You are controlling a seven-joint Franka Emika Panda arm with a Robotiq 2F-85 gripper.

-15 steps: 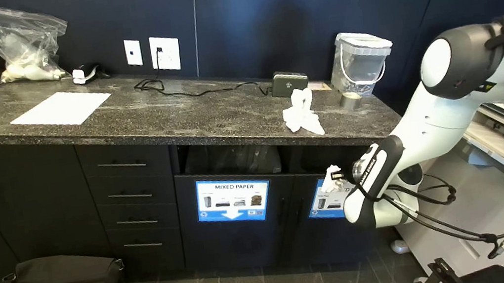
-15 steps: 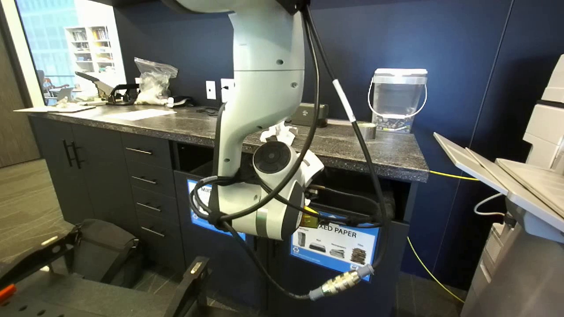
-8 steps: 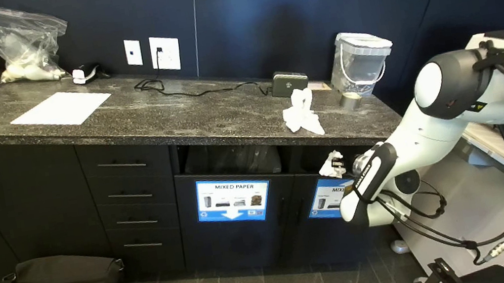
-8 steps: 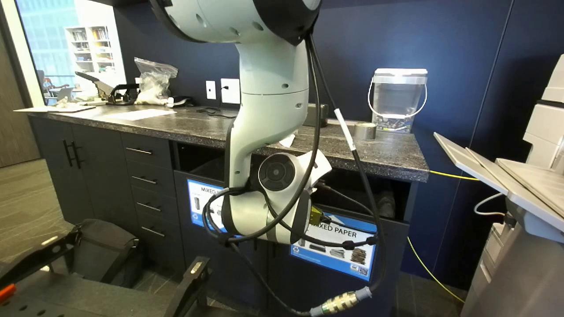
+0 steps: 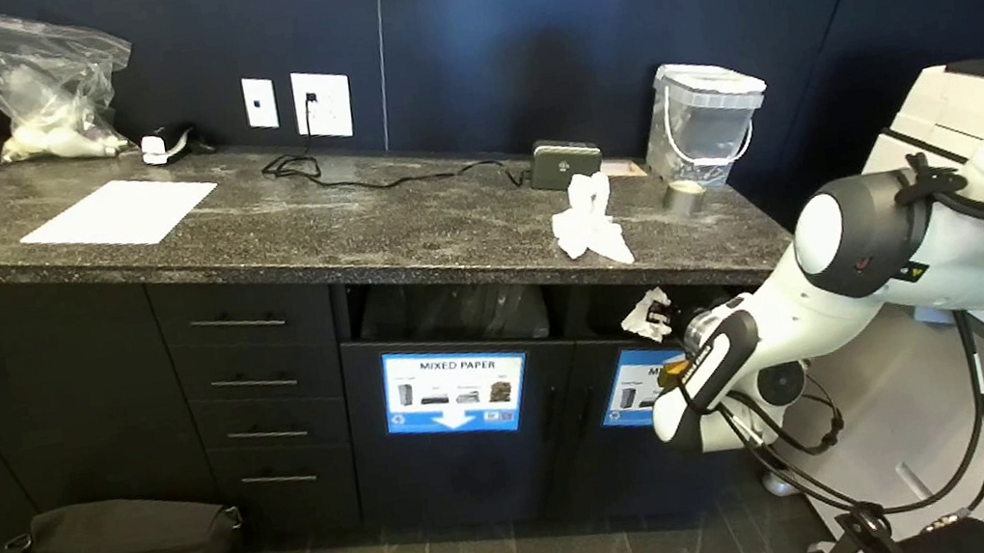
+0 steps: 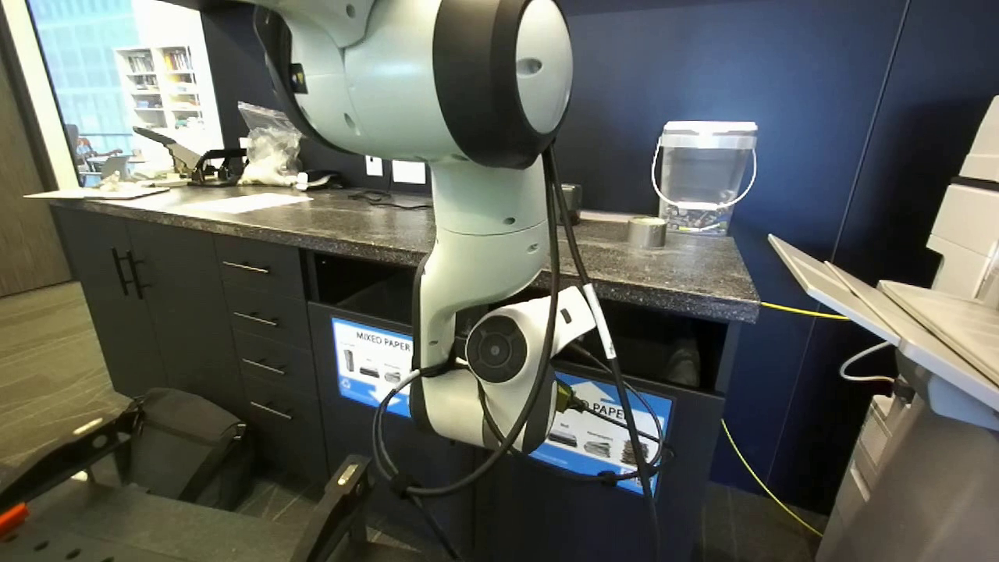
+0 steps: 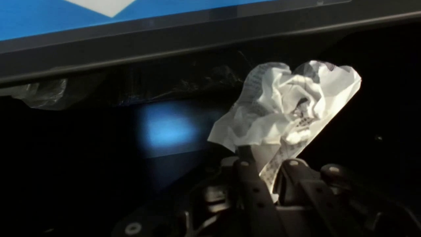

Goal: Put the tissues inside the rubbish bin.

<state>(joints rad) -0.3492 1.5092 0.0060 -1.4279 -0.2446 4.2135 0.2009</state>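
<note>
The black two-fingered gripper [image 7: 269, 160] is drawn together on the narrow end of a crumpled, print-marked white tissue wad [image 7: 283, 108], whose loose bulk fans out ahead of the fingertips. The wad shows against a dark rectangular bin aperture [image 6: 659, 351] in the black cabinet [image 5: 474, 479], judged from this approach to be the rubbish bin of the task; how far in it lies cannot be told. In the wrist view, a blue-and-white sign [image 7: 49, 19] and a dark panel edge [image 7: 164, 54] appear next to the wad, with what looks like shiny plastic liner [image 7: 49, 93] behind. Doing the insertion well calls for carrying the wad over that edge until its whole bulk is inside, and only then spreading the fingers; light paper may cling or snag, so the retreat should be slow and straight. On the dark speckled surface [image 5: 406, 221] above, a second crumpled white tissue [image 5: 590, 228] lies not yet binned; farther back stands a pale see-through tapered bucket [image 5: 703, 123] with a white lid [image 5: 709, 76].
</note>
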